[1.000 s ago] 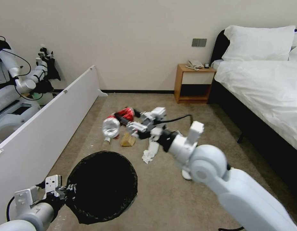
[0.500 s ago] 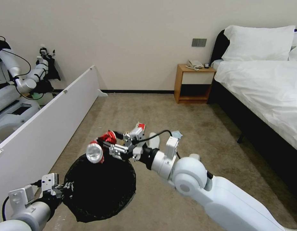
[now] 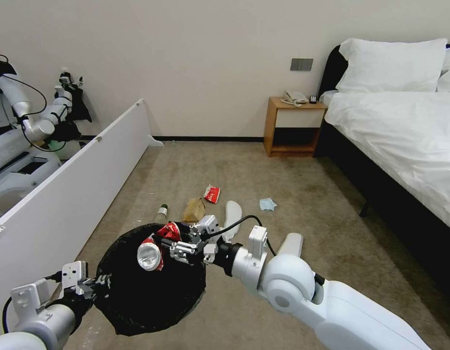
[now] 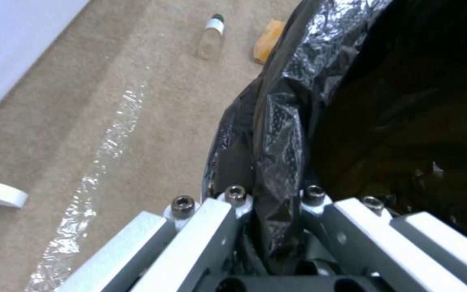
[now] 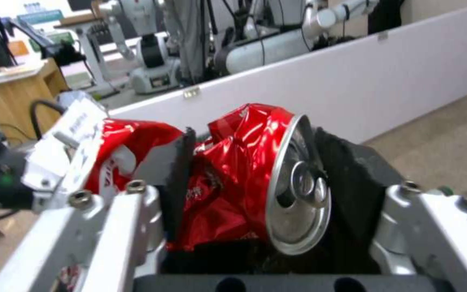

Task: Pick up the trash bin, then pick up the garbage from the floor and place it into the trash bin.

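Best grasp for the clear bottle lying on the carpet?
Grip the small clear bottle across its mid-body, coming from above with the fingers astride its width. It lies flat, cap toward the wall, open carpet on both sides; the brown paper bag sits apart from it.

Black-lined trash bin [image 3: 152, 287] held at its rim; a crushed red can [image 3: 157, 245] gripped above its mouth. Bottle [image 3: 161, 213], paper bag [image 3: 194, 210], packet [image 3: 212, 193], slippers [image 3: 232, 214], mask [image 3: 267, 204] lie on the carpet.

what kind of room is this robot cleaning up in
Most likely a mock hotel bedroom inside a robot lab: a made bed with white pillows, a wooden nightstand with a phone and carpet, but a low white partition with another robot behind it.
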`<state>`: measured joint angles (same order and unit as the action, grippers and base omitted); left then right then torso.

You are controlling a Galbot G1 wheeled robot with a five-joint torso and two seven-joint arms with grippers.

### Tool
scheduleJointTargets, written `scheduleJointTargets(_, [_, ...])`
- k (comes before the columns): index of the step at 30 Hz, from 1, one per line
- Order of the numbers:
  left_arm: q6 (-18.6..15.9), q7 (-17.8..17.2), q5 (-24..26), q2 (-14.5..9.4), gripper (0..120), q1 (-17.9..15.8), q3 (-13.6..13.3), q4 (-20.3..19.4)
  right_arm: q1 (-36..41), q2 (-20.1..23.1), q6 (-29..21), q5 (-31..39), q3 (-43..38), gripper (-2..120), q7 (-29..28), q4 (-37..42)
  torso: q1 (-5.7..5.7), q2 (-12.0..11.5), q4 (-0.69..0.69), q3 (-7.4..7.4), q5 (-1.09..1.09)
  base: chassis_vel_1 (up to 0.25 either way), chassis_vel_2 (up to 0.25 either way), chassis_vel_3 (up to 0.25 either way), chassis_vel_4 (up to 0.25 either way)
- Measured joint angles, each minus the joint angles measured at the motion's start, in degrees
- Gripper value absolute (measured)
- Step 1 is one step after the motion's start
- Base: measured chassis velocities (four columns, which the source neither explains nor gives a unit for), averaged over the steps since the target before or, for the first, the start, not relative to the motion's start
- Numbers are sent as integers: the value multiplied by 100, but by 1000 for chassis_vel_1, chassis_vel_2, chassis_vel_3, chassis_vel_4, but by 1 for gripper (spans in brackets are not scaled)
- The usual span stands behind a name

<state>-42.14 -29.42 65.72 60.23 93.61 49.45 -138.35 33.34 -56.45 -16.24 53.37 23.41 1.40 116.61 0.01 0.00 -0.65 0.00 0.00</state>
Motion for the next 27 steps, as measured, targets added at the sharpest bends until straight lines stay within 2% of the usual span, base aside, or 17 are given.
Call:
scheduleJointTargets(1, [0, 0, 0, 0, 3, 0, 0, 0, 0, 0, 0, 0, 0, 55, 0, 0, 0, 0, 0, 0, 0, 0, 0, 0, 0])
scheduleJointTargets(3, [0, -44, 130, 0, 3, 14, -23, -54, 7, -39, -24, -28, 29, 66, -26, -42, 0, 0, 0, 0, 0, 0, 0, 0, 0])
scheduleJointTargets(4, [0, -44, 130, 0, 3, 14, -23, -54, 7, -39, -24, -28, 29, 66, -26, -42, 0, 0, 0, 0, 0, 0, 0, 0, 0])
scheduleJointTargets(5, [0, -96, 263, 1, 3, 30, -46, -92, 3, -70, -34, -36, 51, 75, -29, -69, 0, 0, 0, 0, 0, 0, 0, 0, 0])
scheduleJointTargets(6, [0, -96, 263, 1, 3, 30, -46, -92, 3, -70, -34, -36, 51, 75, -29, -69, 0, 0, 0, 0, 0, 0, 0, 0, 0])
scheduleJointTargets(8, [0, -221, 533, 4, 3, 58, -65, -164, -29, -100, -56, -35, 84, 86, -34, -92, 0, 0, 0, 0, 0, 0, 0, 0, 0])
scheduleJointTargets(9, [0, -221, 533, 4, 3, 58, -65, -164, -29, -100, -56, -35, 84, 86, -34, -92, 0, 0, 0, 0, 0, 0, 0, 0, 0])
scheduleJointTargets(11, [0, -279, 662, 2, 3, 76, -58, -195, -50, -108, -68, -30, 107, 95, -37, -104, 0, 0, 0, 0, 0, 0, 0, 0, 0])
scheduleJointTargets(16, [0, -346, 825, -14, 3, 97, -23, -224, -63, -131, -72, -27, 126, 100, -42, -116, 0, 0, 0, 0, 0, 0, 0, 0, 0])
scheduleJointTargets(27, [0, -361, 845, -19, 3, 97, -14, -216, -84, -137, -74, -20, 140, 100, -47, -124, 0, 0, 0, 0, 0, 0, 0, 0, 0])
